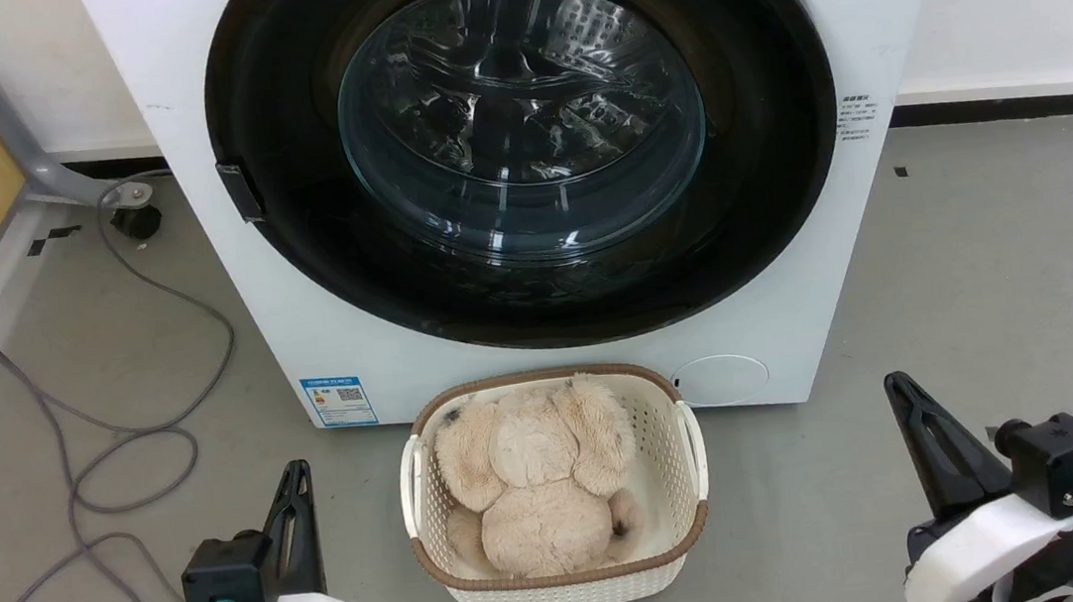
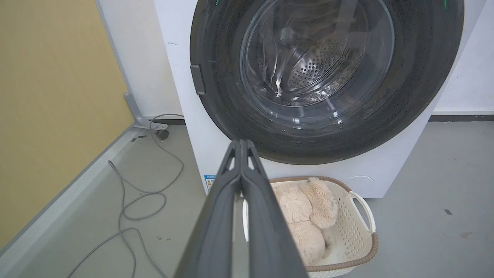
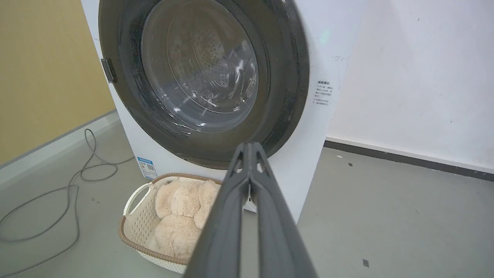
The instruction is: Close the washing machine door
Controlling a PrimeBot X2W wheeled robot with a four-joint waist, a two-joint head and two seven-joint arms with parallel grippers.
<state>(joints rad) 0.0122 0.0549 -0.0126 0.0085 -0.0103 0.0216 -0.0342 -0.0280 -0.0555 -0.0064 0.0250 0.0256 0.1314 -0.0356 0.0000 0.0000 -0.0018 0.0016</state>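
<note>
The white washing machine (image 1: 604, 374) stands in front of me. Its round black-rimmed door (image 1: 294, 267) lies flat against the front, with the clear glass bowl (image 1: 523, 123) over the steel drum and a small handle at its left rim. The same door (image 2: 224, 116) (image 3: 285, 96) faces both wrist cameras. My left gripper (image 1: 295, 471) is low at the left, shut, holding nothing, well short of the machine. My right gripper (image 1: 896, 385) is low at the right, likewise shut and holding nothing. Both pairs of fingertips (image 2: 241, 143) (image 3: 251, 146) are pressed together.
A white woven basket (image 1: 567, 587) with a beige plush toy (image 1: 541, 485) sits on the floor right below the door, between my arms. Grey cables (image 1: 114, 455) loop on the floor at the left by a yellow wall. A white wall is at the right.
</note>
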